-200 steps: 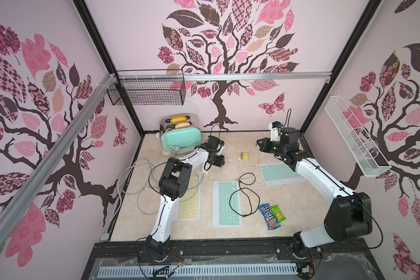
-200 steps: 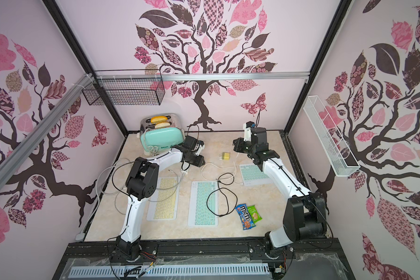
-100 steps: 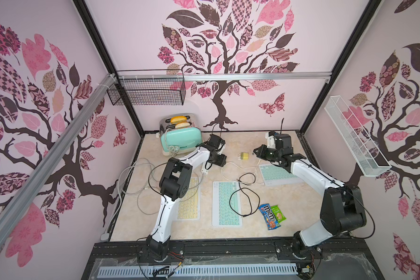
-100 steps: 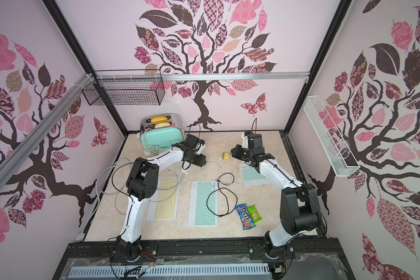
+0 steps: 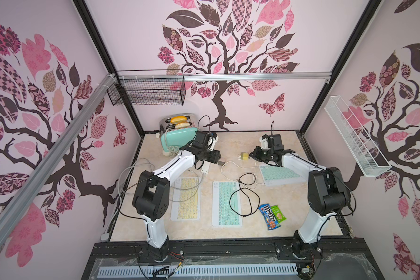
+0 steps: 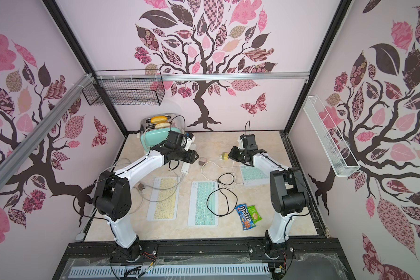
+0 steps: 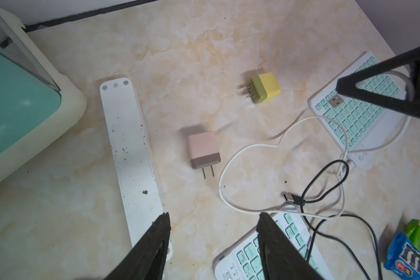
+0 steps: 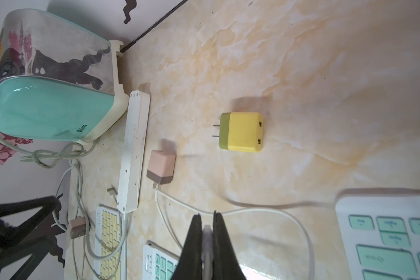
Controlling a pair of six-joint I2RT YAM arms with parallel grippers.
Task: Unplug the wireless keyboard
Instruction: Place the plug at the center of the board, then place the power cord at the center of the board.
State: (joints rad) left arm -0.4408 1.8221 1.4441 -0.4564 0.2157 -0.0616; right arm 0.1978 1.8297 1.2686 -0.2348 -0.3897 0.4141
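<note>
Two end effectors are shown over the far half of the tabletop (image 5: 240, 143). The left end effector (image 7: 214, 215) is held spread near the power strip (image 7: 131, 145) and pink charger (image 7: 203, 149). The right end effector (image 8: 207, 217) is pinched on the white cable (image 8: 257, 210), which is led to the wireless keyboard (image 5: 277, 174) by the right edge.
</note>
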